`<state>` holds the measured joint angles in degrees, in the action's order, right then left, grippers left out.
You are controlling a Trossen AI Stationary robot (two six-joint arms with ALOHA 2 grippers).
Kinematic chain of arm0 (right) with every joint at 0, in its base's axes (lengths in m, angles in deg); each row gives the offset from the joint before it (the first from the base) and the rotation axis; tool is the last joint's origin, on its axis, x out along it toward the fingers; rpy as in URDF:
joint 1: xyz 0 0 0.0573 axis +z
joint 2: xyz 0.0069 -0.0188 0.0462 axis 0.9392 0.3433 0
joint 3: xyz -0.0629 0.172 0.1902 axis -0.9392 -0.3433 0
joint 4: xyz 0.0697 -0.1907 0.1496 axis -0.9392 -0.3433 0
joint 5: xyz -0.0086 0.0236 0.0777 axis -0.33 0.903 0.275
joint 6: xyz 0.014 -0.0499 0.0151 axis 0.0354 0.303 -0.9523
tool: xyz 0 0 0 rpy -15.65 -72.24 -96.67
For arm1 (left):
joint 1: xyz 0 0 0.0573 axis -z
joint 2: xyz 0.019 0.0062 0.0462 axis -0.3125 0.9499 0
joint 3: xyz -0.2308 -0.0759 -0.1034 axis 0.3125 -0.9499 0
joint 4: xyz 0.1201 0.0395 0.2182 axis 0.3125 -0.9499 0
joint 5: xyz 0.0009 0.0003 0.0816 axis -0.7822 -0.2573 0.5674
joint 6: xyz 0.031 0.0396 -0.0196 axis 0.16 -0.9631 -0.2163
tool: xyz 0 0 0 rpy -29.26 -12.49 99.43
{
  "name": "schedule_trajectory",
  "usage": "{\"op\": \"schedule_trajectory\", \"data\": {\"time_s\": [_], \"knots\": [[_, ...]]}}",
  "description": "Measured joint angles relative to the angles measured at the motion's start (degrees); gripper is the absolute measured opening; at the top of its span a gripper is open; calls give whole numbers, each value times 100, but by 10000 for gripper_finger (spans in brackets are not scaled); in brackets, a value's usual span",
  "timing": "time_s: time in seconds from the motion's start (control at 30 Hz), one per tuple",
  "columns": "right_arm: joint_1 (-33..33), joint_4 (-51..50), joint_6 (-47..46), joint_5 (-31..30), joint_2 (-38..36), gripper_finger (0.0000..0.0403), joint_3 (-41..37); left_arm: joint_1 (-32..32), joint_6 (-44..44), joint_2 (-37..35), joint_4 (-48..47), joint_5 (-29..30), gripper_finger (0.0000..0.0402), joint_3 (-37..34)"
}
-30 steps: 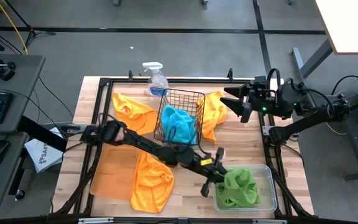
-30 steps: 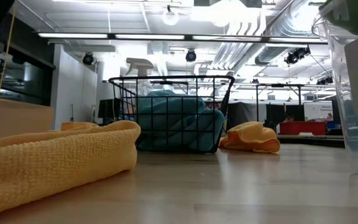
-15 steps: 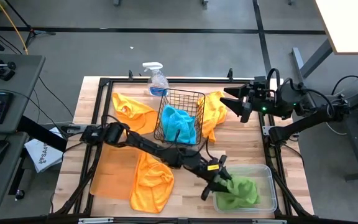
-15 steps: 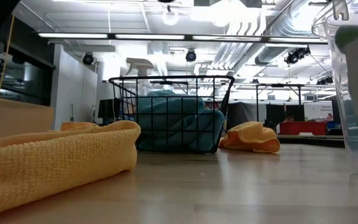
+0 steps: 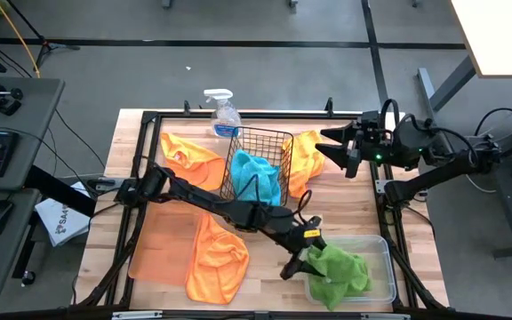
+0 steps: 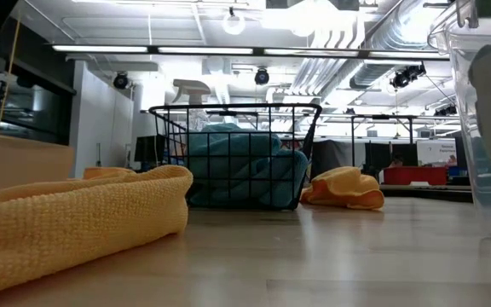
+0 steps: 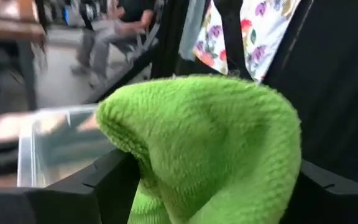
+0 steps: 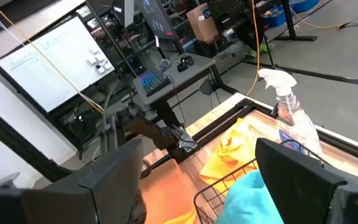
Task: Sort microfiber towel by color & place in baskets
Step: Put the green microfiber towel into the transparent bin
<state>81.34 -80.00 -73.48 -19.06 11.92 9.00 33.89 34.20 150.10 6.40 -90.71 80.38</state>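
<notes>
L gripper fingers opening around a lime green towel, letting it go at the near-left rim of the clear plastic tub, which sits at the table's front right corner w/ green cloth bunched inside. Judgement: get the towel fully into the tub, so no corner drapes over the rim. Turquoise towel sits in the black wire basket at back centre. Orange towels: one front left, one back left, one just right of the basket. R gripper waits near the back right edge, fingers apart, nothing held.
</notes>
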Motion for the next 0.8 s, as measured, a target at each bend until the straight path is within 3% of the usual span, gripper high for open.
{"op": "schedule_trajectory", "data": {"time_s": [0.17,0.33,0.4,0.57,0.8], "knots": [[0,-215,-101,99,-58,307,0,-227,997,-86,-241,-735,280,-4],[0,-265,-181,104,-64,307,0,-337,2148,-18,-255,-883,280,-5],[-2,-426,-514,352,-68,307,0,-337,1996,-1,-269,-854,280,-15],[280,-1676,-1673,1670,13,307,0,-269,917,-47,-200,-567,280,-13],[1685,-2558,-3373,2093,401,307,-2,-282,173,-49,-360,-150,280,-13]]}}
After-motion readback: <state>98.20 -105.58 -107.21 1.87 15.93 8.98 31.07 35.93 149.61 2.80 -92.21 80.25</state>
